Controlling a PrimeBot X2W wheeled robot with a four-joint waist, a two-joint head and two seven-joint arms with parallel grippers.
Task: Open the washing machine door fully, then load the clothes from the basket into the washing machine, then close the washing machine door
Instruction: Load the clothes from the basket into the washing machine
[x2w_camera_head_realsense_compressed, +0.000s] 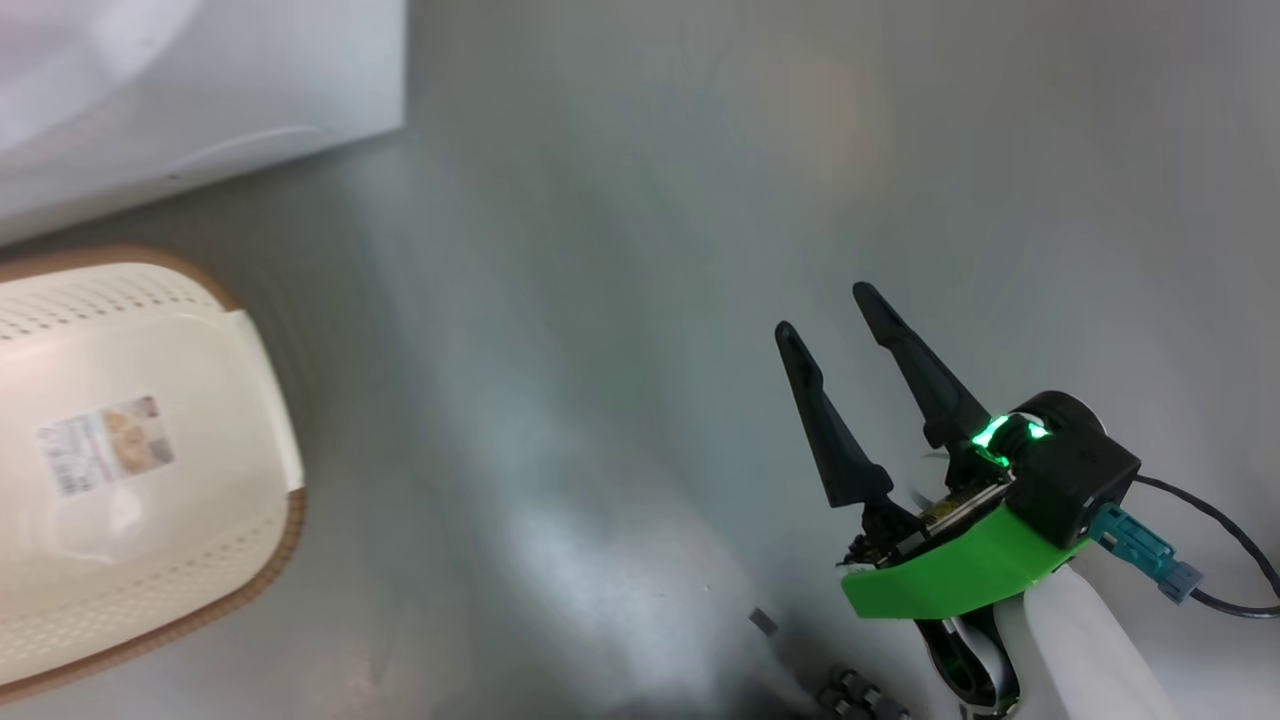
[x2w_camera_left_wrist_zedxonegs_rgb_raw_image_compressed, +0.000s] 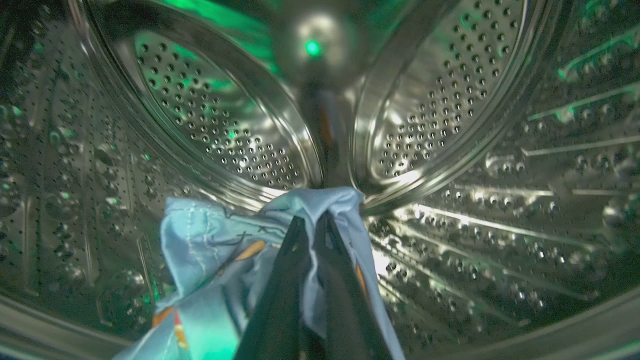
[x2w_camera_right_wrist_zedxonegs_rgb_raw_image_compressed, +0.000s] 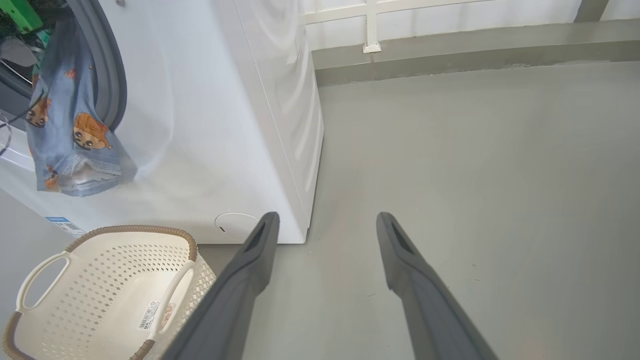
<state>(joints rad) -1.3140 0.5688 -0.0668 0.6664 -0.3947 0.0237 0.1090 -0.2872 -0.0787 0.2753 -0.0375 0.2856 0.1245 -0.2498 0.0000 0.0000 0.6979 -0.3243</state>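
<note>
Now the left gripper (x2w_camera_left_wrist_zedxonegs_rgb_raw_image_compressed: 312, 216) pinches the blue clothes (x2w_camera_left_wrist_zedxonegs_rgb_raw_image_compressed: 210, 240) inside the shiny drum (x2w_camera_left_wrist_zedxonegs_rgb_raw_image_compressed: 225, 135) of the washing machine (x2w_camera_right_wrist_zedxonegs_rgb_raw_image_compressed: 215, 125). Part of the clothes hangs down its white front, above the basket (x2w_camera_right_wrist_zedxonegs_rgb_raw_image_compressed: 100, 260) on the floor (x2w_camera_right_wrist_zedxonegs_rgb_raw_image_compressed: 475, 175). The right gripper (x2w_camera_head_realsense_compressed: 825, 310) is spread wide over the floor.

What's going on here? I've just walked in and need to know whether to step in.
The robot is loading laundry. Its left gripper is shut on a light-blue garment inside the steel drum of the washing machine. In the right wrist view, printed blue fabric hangs out of the opening over the grey gasket. The basket on the floor is empty. The right gripper is open, holding nothing.
</note>
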